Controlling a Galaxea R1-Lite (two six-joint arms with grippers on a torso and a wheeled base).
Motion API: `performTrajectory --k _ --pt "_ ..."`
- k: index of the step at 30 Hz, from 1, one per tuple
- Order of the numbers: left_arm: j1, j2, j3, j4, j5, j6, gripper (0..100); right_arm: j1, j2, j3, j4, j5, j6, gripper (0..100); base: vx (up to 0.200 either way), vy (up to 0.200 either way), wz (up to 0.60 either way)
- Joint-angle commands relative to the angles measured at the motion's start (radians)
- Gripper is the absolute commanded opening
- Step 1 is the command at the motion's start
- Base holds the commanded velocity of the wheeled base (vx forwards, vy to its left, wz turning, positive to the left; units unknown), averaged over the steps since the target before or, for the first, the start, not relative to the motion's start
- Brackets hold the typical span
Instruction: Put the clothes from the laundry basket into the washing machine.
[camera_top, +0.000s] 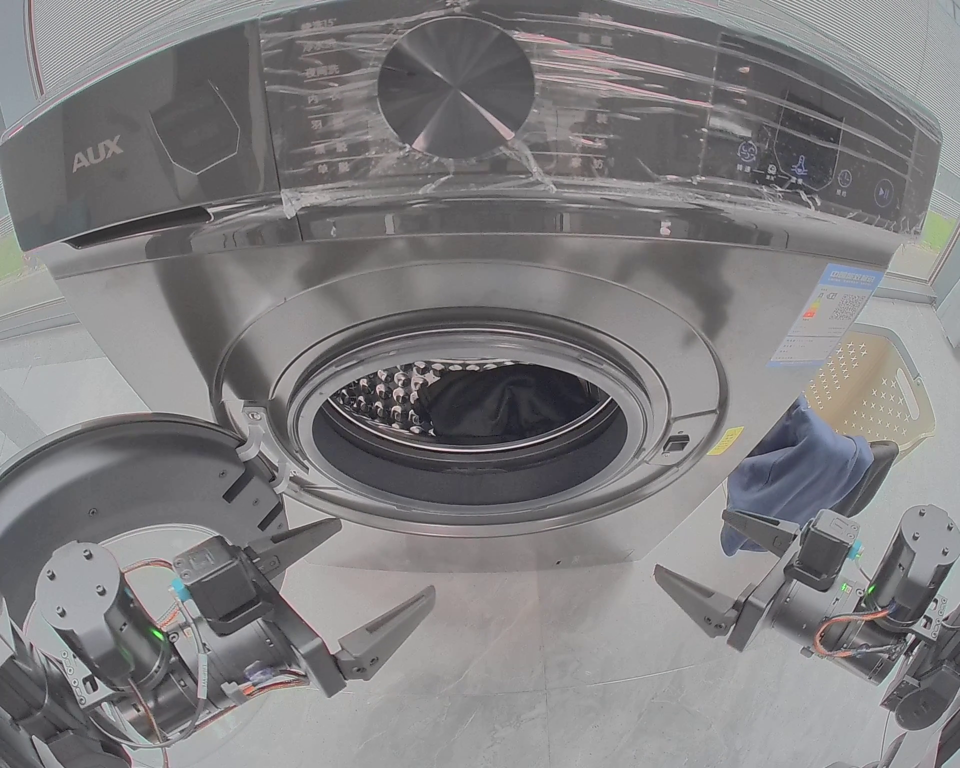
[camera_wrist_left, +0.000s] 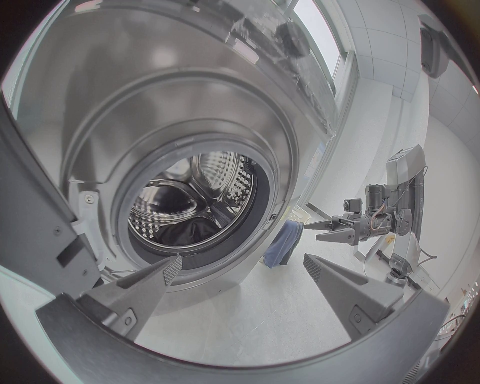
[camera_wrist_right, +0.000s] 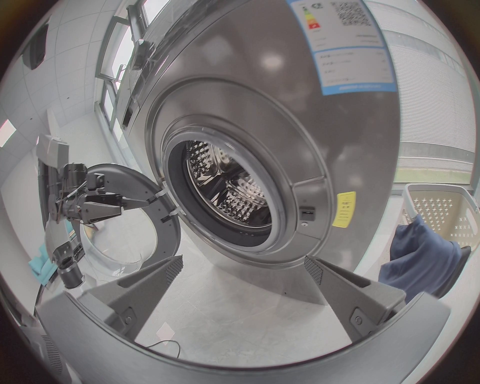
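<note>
Pale grey glossy floor tiles (camera_top: 560, 660) fill the lower middle of my head view, below one silver metal front-loading washing machine (camera_top: 500, 250) whose round door (camera_top: 110, 480) stands open at the lower left. I count three garments. One crumpled black cloth (camera_top: 500, 400) lies inside the perforated steel drum (camera_top: 385, 395) at frame centre. One soft blue cloth (camera_top: 800, 470) and another black one are draped over the rim of the single cream plastic laundry basket (camera_top: 880, 390), punched with small holes, at the right edge. My left gripper (camera_top: 383, 560), lower left, has its two dark wedge-shaped fingers spread wide, holding nothing. My right gripper (camera_top: 692, 543), lower right near the blue cloth, is likewise spread and empty.
</note>
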Motion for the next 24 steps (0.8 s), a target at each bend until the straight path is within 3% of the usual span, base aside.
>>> performTrajectory --k 1,6,12,17,19,20,24 --pt "0.011 -0.096 0.037 0.006 0.01 0.004 100 -0.062 -0.065 0.006 0.004 -0.013 0.007 100 -0.2 0.0 0.0" --pt "0.057 -0.159 0.066 0.026 0.01 0.015 100 -0.156 -0.116 0.033 0.012 -0.004 0.002 100 -0.2 0.0 0.0" --pt "0.118 -0.261 0.066 0.11 0.008 0.016 100 -0.204 -0.204 0.04 0.067 -0.015 0.001 100 -0.2 0.0 0.0" --pt "0.164 -0.437 0.066 0.304 0.016 0.015 100 -0.257 -0.412 0.04 0.305 -0.019 -0.004 100 -0.2 0.0 0.0" --pt "0.164 -0.437 0.066 0.304 0.016 0.015 100 -0.257 -0.412 0.04 0.305 -0.019 -0.004 100 -0.2 0.0 0.0" --pt "0.197 -0.569 0.068 0.445 0.036 0.013 100 -0.273 -0.573 0.04 0.498 -0.048 -0.002 100 -0.2 0.0 0.0" --pt "0.23 -0.768 0.068 0.67 0.041 0.016 100 -0.276 -0.817 0.04 0.757 -0.105 -0.005 100 -0.15 0.0 0.0"
